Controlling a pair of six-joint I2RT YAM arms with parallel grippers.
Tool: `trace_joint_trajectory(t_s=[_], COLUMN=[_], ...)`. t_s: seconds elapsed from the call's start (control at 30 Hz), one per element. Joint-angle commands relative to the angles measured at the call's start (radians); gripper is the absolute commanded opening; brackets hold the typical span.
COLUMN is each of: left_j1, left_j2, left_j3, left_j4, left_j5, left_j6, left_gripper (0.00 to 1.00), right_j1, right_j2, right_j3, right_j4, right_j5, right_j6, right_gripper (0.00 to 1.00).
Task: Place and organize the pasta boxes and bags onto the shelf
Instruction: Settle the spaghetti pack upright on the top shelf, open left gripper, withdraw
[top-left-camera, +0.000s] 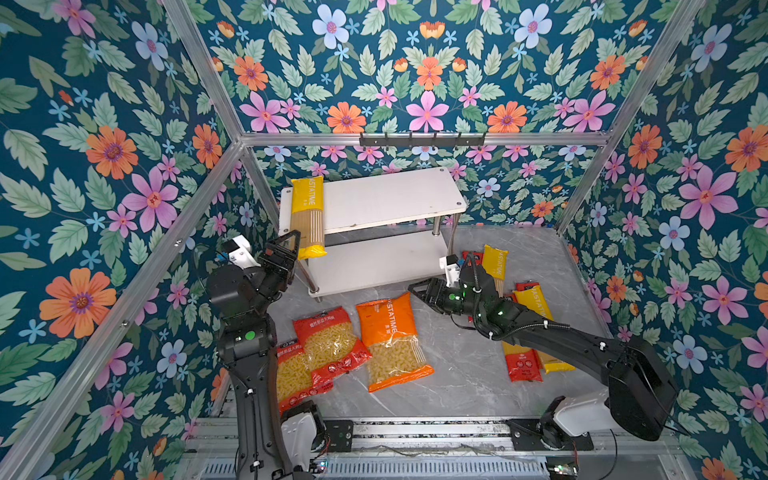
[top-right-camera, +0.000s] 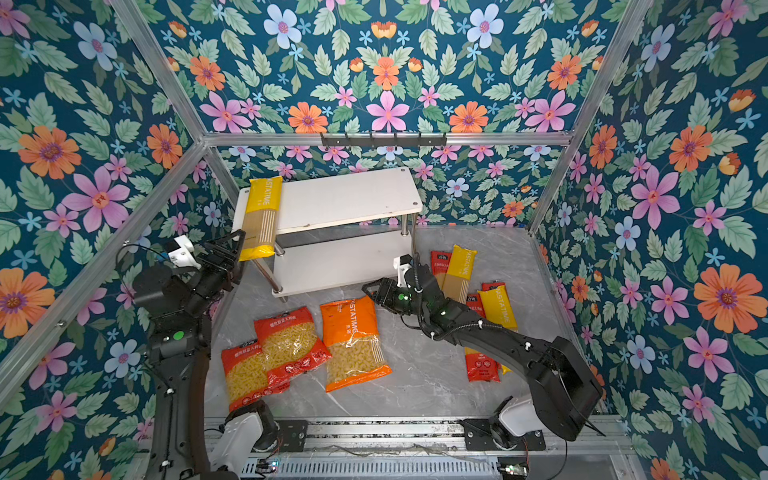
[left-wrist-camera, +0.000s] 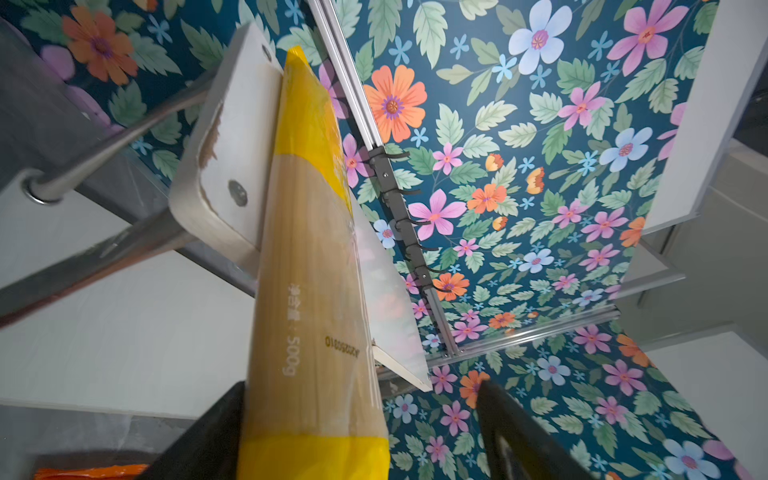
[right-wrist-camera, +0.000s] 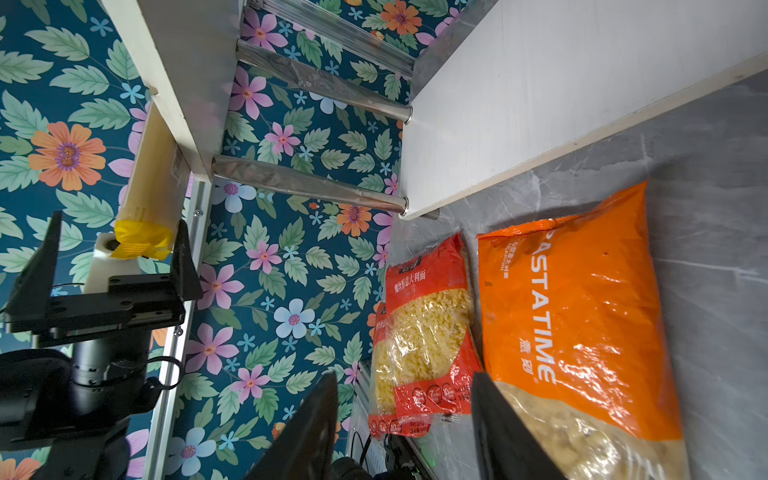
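Note:
A long yellow spaghetti pack (top-left-camera: 308, 216) lies across the left end of the white shelf's (top-left-camera: 390, 199) top board, its near end hanging over the front edge. My left gripper (top-left-camera: 286, 249) is open around that overhanging end (left-wrist-camera: 311, 270), one finger beside the pack and the other well clear. My right gripper (top-left-camera: 415, 292) is open and empty, well above the floor beside the orange curly-pasta bag (top-left-camera: 390, 340). Two short red bags (top-left-camera: 328, 340) overlap left of the orange bag. Long yellow (top-left-camera: 495, 266) and red (top-left-camera: 523, 361) packs lie at the right, partly under my right arm.
The shelf's lower board (right-wrist-camera: 540, 104) is bare, with shiny metal legs (right-wrist-camera: 307, 183) at the corners. A black hook rail (top-left-camera: 422, 140) hangs on the back frame. Floral walls close in on three sides. The grey marble floor (top-left-camera: 465, 374) shows between the orange bag and the right-hand packs.

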Motion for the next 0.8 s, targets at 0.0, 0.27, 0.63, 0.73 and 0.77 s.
trace_joint_trajectory(t_s=[0.0, 0.27, 0.63, 0.73, 0.77], left_j1=[0.065, 0.103, -0.003, -0.003, -0.001], left_j2=[0.014, 0.047, 0.018, 0.01, 0.004], left_j3=[0.118, 0.399, 0.214, 0.092, 0.05], left_j4=[-0.305, -0.53, -0.352, -0.219, -0.138], left_j5=[-0.083, -0.253, -0.035, 0.044, 0.07], left_j6=[0.21, 0.392, 0.281, 0.141, 0.076], left_gripper=[0.88, 0.9, 0.91, 0.92, 0.92], right_j1=[0.011, 0.015, 0.003, 0.011, 0.016], right_j2=[-0.031, -0.112, -0.087, -0.076, -0.072], right_j3=[-0.006, -0.037, 0.001, 0.005, 0.01], right_j4=[-0.017, -0.092, -0.148, -0.14, -0.146], right_j5=[0.03, 0.087, 0.085, 0.093, 0.094], right_j6=[-0.001, -0.062, -0.123, -0.112, -0.112], right_gripper=[0.52, 0.52, 0.42, 0.42, 0.43])
